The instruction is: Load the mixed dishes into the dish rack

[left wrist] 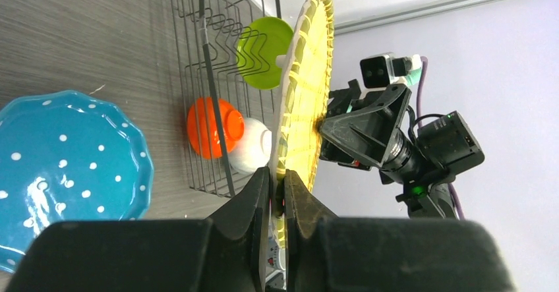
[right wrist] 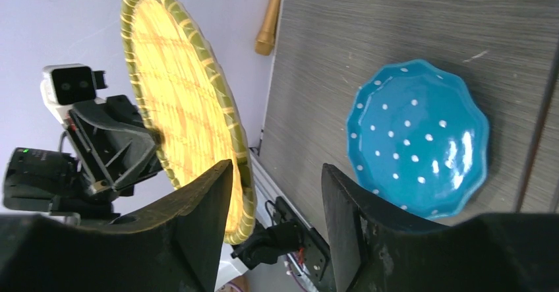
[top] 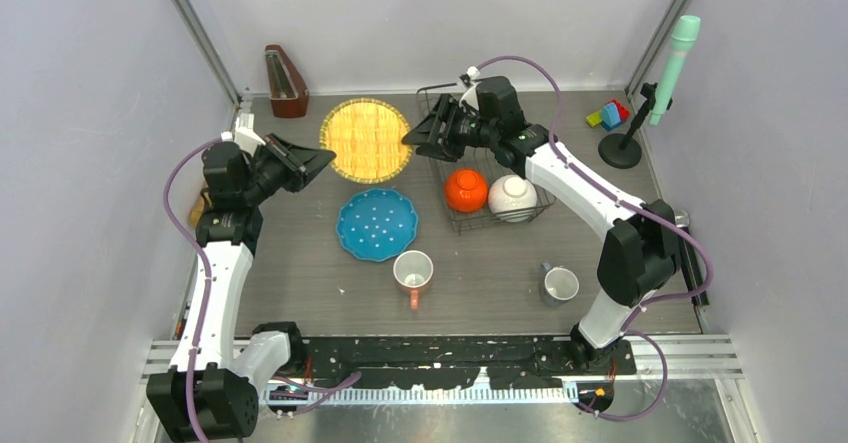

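Observation:
My left gripper is shut on the rim of the yellow woven plate and holds it roughly flat above the table. My right gripper faces it from the dish rack side, open, with the plate's opposite rim just inside one finger. The dark wire dish rack holds an orange bowl, a white bowl and a lime-green plate. On the table lie a blue dotted plate, a pink mug and a grey mug.
A wooden metronome stands at the back left. Coloured toy blocks and a green microphone on a stand sit at the back right. A wooden rolling pin lies by the left wall.

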Robot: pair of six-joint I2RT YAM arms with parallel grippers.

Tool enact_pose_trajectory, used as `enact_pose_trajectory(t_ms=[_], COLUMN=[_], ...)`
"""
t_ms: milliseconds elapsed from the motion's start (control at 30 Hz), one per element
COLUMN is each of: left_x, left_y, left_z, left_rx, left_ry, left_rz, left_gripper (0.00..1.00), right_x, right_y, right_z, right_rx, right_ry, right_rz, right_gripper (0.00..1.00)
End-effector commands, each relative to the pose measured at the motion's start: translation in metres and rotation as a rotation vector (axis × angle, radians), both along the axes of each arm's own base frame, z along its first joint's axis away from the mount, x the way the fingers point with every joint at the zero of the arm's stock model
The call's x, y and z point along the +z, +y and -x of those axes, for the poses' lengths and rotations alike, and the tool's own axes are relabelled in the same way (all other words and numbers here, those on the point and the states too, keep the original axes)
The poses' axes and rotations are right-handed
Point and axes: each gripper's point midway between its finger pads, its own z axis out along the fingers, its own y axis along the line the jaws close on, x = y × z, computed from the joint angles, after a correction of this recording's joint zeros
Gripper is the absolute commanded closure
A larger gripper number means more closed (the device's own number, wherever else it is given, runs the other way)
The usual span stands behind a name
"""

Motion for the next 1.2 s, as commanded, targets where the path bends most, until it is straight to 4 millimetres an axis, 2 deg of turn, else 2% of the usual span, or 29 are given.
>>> enact_pose_trajectory(t_ms=[0, 33, 233, 400, 433, 467, 500, 533, 567, 600, 667, 767, 900, 1033, 1133, 1167], left_x=[0.033, 0.033, 0.028, 0.019, 0.014, 0.011, 0.005, -0.001, -0.010, -0.016, -0.028, -0.046, -0.083, -0.109, -0.124, -0.127], left_y=[-0.005, -0.005, -0.007, -0.007, -0.007, -0.006, -0.005, -0.003, -0.001, 0.001, 0.003, 0.007, 0.029, 0.038, 0.037, 0.036], left_z=[0.004, 0.004, 0.002, 0.001, 0.001, 0.001, 0.001, 0.002, 0.003, 0.003, 0.005, 0.009, 0.018, 0.027, 0.030, 0.030], left_rx=[-0.043, -0.044, -0.055, -0.063, -0.064, -0.067, -0.064, -0.059, -0.057, -0.050, -0.050, -0.057, 0.024, 0.046, 0.052, 0.052], left_ry=[-0.124, -0.124, -0.109, -0.094, -0.075, -0.071, -0.048, -0.022, 0.014, 0.035, 0.070, 0.114, 0.251, 0.350, 0.381, 0.385], left_rz=[0.018, 0.018, 0.024, 0.015, 0.003, -0.016, -0.037, -0.058, -0.077, -0.097, -0.129, -0.182, -0.333, -0.406, -0.421, -0.428], left_gripper=[1.00, 1.00, 1.00, 1.00, 0.88, 0.79, 0.62, 0.51, 0.45, 0.39, 0.36, 0.33, 0.12, 0.09, 0.11, 0.11], right_x=[0.053, 0.054, 0.064, 0.068, 0.063, 0.068, 0.063, 0.068, 0.065, 0.070, 0.060, 0.062, 0.077, 0.086, 0.083, 0.088], right_y=[0.010, 0.012, 0.018, 0.018, 0.014, 0.011, 0.006, -0.001, -0.008, -0.018, -0.042, -0.084, -0.146, -0.194, -0.219, -0.228], right_z=[0.009, 0.010, 0.013, 0.014, 0.014, 0.009, 0.009, 0.002, 0.002, -0.008, -0.014, -0.030, -0.041, -0.047, -0.056, -0.059], right_rx=[0.040, 0.046, 0.068, 0.077, 0.072, 0.043, 0.029, -0.007, -0.019, -0.077, -0.149, -0.287, -0.478, -0.577, -0.624, -0.665], right_ry=[-0.093, -0.098, -0.110, -0.147, -0.151, -0.173, -0.164, -0.211, -0.222, -0.251, -0.251, -0.339, -0.449, -0.525, -0.543, -0.544], right_rz=[-0.151, -0.160, -0.206, -0.178, -0.140, -0.121, -0.084, -0.050, -0.001, 0.035, 0.174, 0.378, 0.645, 0.901, 1.092, 1.139], right_gripper=[0.43, 0.44, 0.66, 0.98, 0.99, 0.99, 1.00, 1.00, 1.00, 1.00, 1.00, 1.00, 1.00, 1.00, 1.00, 1.00])
